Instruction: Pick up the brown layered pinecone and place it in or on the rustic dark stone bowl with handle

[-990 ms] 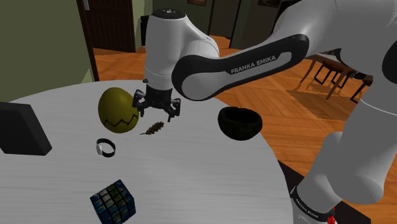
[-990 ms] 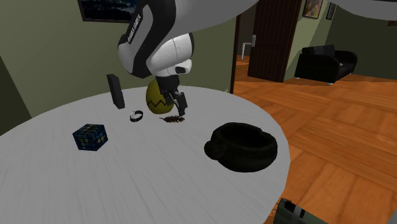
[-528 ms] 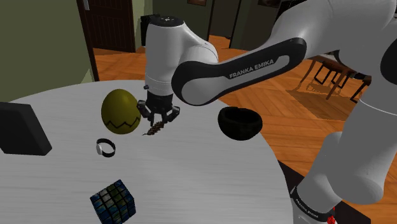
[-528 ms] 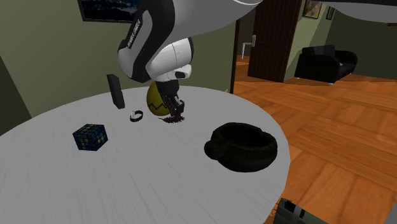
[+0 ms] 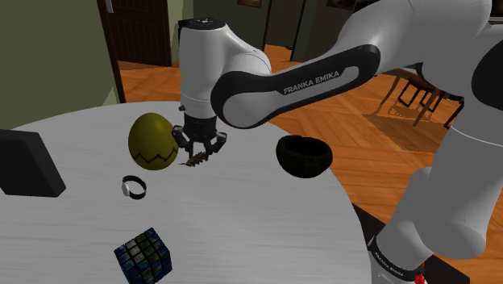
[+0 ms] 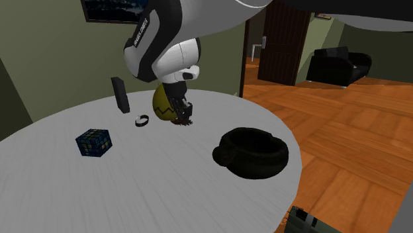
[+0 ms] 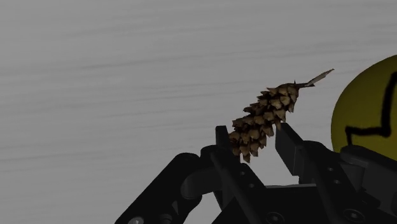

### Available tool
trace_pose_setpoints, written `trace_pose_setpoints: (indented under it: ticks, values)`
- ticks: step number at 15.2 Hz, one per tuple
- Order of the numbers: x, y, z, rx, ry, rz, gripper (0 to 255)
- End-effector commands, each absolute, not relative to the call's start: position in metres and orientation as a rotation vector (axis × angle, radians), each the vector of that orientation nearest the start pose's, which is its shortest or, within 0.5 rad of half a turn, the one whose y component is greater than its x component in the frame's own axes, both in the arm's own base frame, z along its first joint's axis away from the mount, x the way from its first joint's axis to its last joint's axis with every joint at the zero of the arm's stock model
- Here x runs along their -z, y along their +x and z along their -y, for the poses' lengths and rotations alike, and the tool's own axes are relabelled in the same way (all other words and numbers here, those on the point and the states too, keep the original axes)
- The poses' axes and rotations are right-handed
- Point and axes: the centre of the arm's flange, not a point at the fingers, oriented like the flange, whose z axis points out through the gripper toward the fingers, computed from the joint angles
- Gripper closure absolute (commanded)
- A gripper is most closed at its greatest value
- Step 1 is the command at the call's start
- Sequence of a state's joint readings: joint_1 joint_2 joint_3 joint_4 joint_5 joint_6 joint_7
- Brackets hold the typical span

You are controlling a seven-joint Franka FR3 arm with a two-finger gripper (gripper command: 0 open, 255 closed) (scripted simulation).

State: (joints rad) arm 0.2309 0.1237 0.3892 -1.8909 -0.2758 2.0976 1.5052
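The brown scaly pinecone (image 7: 264, 121) is clasped at its lower end between my gripper's (image 7: 254, 137) two black fingers (image 7: 224, 137). In the shoulder view the gripper (image 5: 197, 152) points down at the white round table (image 5: 242, 218), with the pinecone (image 5: 194, 160) hanging from its tips just over the surface. The dark bowl with a handle (image 5: 304, 156) stands near the table's edge, to the shoulder view's right of the gripper. In the second exterior view the bowl (image 6: 251, 153) is nearer the camera than the gripper (image 6: 184, 118) and pinecone (image 6: 186, 124).
A large olive-yellow egg with a black zigzag (image 5: 152, 142) stands right beside the gripper, and it fills one side of the wrist view as the egg (image 7: 366, 102). A small wristwatch (image 5: 134, 187), a puzzle cube (image 5: 145, 253) and a black box (image 5: 24, 165) lie further along the table.
The fingers, open above the pinecone a second ago, came down and shut on it. Since half a second ago the hand has risen slightly with the pinecone.
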Motion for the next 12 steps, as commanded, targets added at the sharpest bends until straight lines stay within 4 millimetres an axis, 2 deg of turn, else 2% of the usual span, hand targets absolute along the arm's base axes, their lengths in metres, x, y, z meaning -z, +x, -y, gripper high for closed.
trace_pose_setpoints:
  ticks: [1,12]
  values:
    - [-0.462,0.500,-0.332,0.342,-2.913,-1.167,255]
    - [-0.520,0.500,-0.332,0.342,-2.913,-1.167,255]
